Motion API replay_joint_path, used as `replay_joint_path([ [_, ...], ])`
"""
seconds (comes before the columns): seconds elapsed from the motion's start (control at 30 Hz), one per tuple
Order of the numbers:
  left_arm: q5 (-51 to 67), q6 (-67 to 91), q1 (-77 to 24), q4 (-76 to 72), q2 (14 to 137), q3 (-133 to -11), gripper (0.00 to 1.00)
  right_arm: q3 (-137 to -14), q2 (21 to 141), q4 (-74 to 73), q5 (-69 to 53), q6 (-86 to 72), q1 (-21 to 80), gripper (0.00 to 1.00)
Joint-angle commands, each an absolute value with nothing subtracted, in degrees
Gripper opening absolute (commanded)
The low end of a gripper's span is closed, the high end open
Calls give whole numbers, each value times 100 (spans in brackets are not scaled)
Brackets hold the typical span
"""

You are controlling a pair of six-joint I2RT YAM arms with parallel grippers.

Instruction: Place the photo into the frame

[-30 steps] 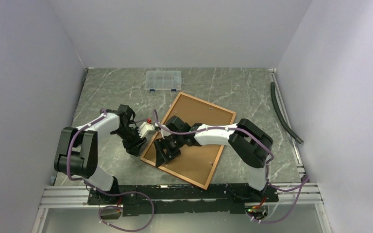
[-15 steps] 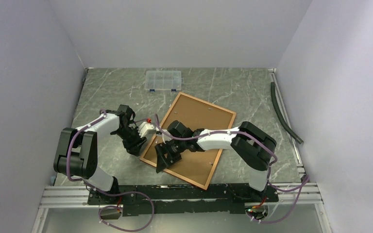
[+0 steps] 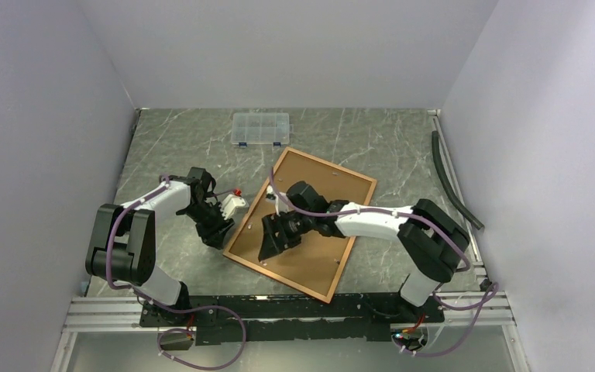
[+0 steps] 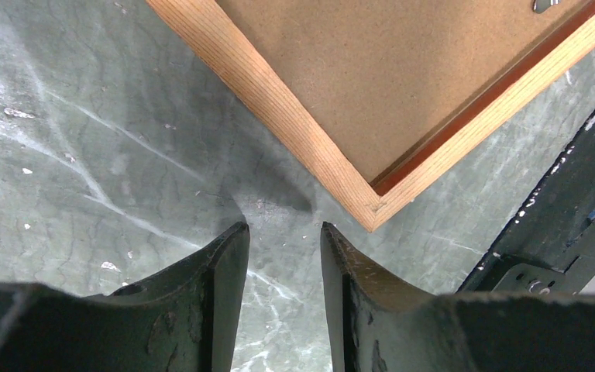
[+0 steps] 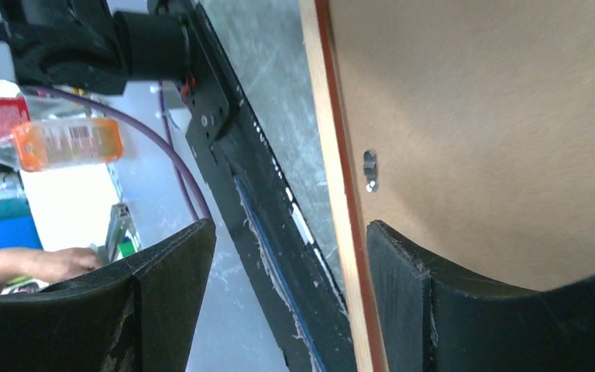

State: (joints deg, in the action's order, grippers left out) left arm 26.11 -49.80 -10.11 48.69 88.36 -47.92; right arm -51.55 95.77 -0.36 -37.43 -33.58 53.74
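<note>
The frame (image 3: 294,284) lies face down on the table (image 3: 163,147), and its brown back board (image 3: 321,178) is showing. My left gripper (image 4: 283,229) is low beside the frame's left corner, just off it. Its fingers are apart and hold nothing. My right gripper (image 5: 290,225) is over the frame near that same corner. It is spread wide and holds nothing too.
</note>
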Motion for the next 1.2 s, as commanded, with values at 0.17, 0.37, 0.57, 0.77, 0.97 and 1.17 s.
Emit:
replay_joint_path([
  [0.17, 2889, -4874, -1046, 4781, 8916, -4893, 45, -5309, 9965, 368, -3841, -3320, 5256, 75],
  [0.37, 2920, -4852, -1062, 4755, 8984, -4895, 44, -5444, 10303, 321, -3771, -3260, 5419, 75],
  [0.57, 2905, -4878, -1077, 4747, 8975, -4863, 44, -5546, 10503, 349, -3606, -3305, 5645, 73],
  [0.77, 2905, -4891, -1081, 4777, 8972, -4869, 43, -5581, 10539, 300, -3428, -3286, 5791, 72],
  [0.97, 2930, -4884, -1089, 4783, 8987, -4882, 43, -5656, 10549, 216, -3340, -3229, 5869, 71],
  [1.17, 2975, -4867, -1172, 4748, 9025, -4834, 42, -5701, 10428, 230, -3249, -3072, 5987, 70],
])
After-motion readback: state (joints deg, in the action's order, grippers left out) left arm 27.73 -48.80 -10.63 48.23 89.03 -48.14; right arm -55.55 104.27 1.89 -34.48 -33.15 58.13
